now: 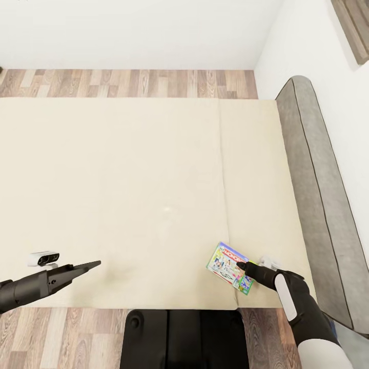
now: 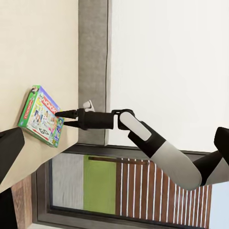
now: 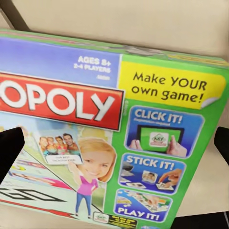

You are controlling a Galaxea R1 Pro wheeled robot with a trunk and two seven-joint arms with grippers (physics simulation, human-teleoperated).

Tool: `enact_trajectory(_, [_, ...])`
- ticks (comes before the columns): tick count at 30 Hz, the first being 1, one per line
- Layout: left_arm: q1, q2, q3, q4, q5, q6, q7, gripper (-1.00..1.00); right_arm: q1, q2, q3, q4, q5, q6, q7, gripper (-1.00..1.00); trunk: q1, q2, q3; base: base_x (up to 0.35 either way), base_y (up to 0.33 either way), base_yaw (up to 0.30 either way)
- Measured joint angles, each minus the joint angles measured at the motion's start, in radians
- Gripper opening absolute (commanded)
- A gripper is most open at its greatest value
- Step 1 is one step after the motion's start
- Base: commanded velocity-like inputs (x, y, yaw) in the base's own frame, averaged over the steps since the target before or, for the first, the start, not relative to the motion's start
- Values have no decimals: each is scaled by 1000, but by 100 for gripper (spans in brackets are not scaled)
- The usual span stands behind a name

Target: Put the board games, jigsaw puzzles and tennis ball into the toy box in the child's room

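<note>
One board game, a green-and-white Monopoly box with a red band, lies flat on the bed's beige mattress near its front edge, close to the headboard. My right gripper hovers at the box's headboard-side edge, fingers open and pointing at it. In the left wrist view the right gripper has its tips at the board game's edge. The right wrist view looks straight at the box cover, with a dark finger at each side. My left gripper hangs open over bare mattress, far left of the game, holding nothing.
The grey padded headboard runs along the bed's right side against a white wall. Wooden floor lies beyond the far edge of the bed and in front of it. My dark base stands at the near edge.
</note>
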Motion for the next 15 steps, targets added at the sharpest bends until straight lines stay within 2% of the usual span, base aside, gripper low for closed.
enact_trajectory(15, [0,0,0,0,0,0,0,100,0,-5,0,1,1,0,0,100,0,0,0,0,0,0])
